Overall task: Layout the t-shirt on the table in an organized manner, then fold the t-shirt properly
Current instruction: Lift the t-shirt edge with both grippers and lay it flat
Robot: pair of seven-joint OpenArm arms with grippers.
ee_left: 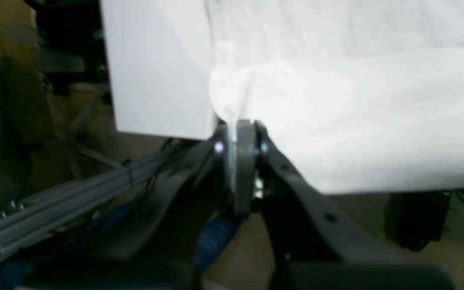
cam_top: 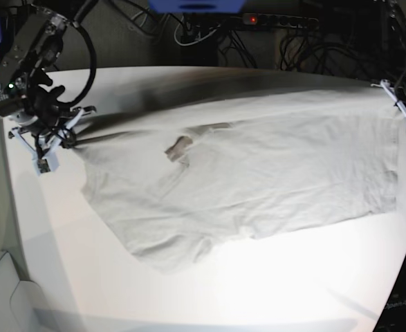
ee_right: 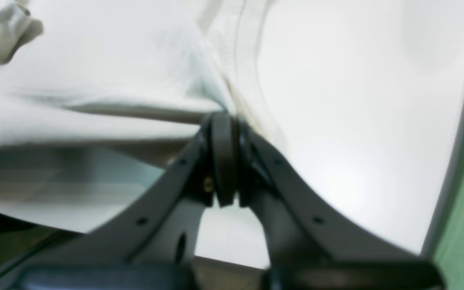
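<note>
The left hand [ee_left: 240, 133] is clamped on a corner of the pale grey-beige cotton t-shirt [cam_top: 258, 180]; the right hand [ee_right: 226, 121] pinches the opposite end; the shirt is stretched lengthwise between them across the glossy white desk [cam_top: 272, 290].

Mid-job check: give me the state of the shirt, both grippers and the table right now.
t-shirt: stretched across the table between both grippers, wrinkled, not folded.
left gripper: shut on the t-shirt edge.
right gripper: shut on the t-shirt edge.
table: carrying the shirt, bare along its near side.
</note>
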